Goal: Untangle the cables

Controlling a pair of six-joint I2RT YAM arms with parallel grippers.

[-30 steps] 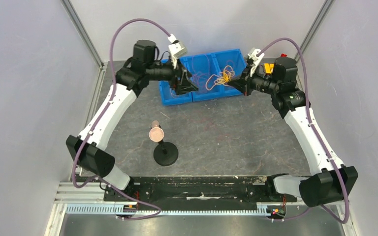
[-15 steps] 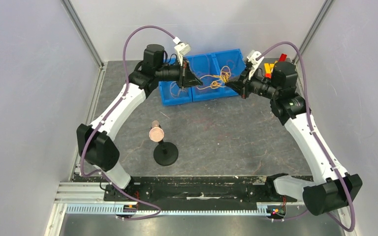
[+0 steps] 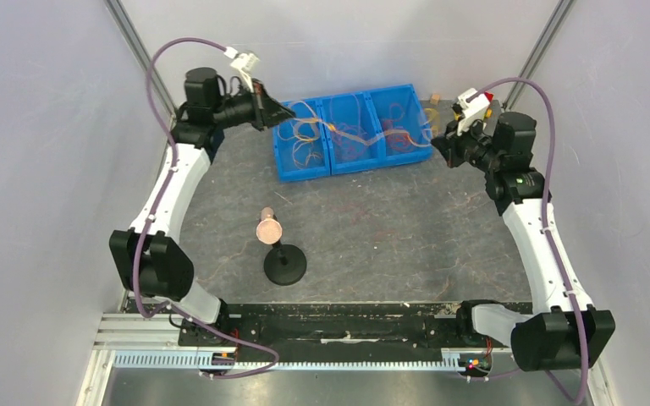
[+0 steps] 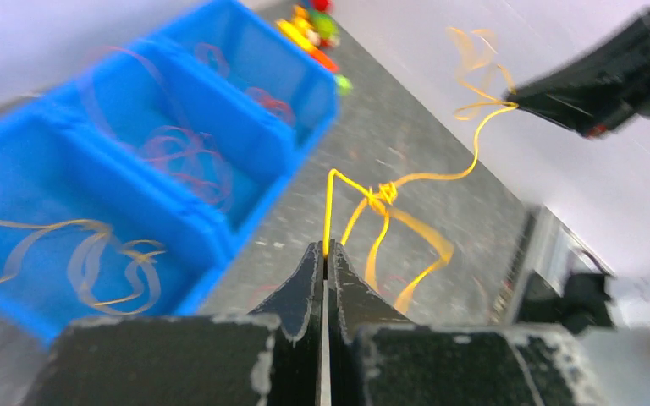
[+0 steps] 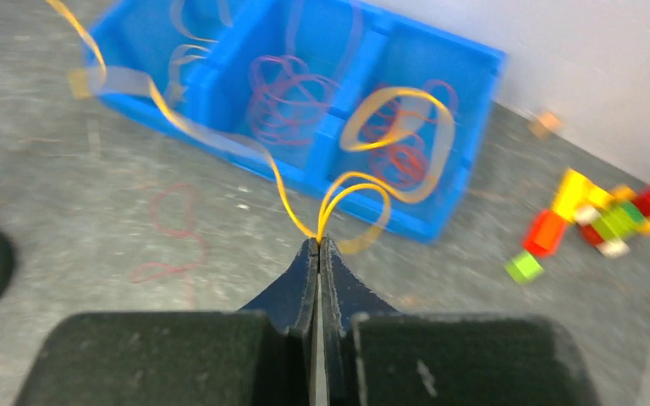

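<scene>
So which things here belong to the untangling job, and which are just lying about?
Job: orange cable, knotted, pinched at its ends by the left gripper and right gripper; looped cables in the blue bin.
Lying about: black stand; coloured blocks.

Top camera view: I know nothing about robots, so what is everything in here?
Bin: one, blue, three compartments, far side of the table.
Yellow cable: one knotted length, stretched in the air over the bin.
Looped cables: several, pale orange and red-pink, inside the bin.
Stray loop: one, red-pink, on the table before the bin.
Stand: one, black base, copper-coloured round head, near side of the table, left of centre.
Toy blocks: small heap, mixed colours, far right corner.
Left fingers: black, shut on the yellow cable.
Right fingers: black, shut on the yellow cable.
</scene>
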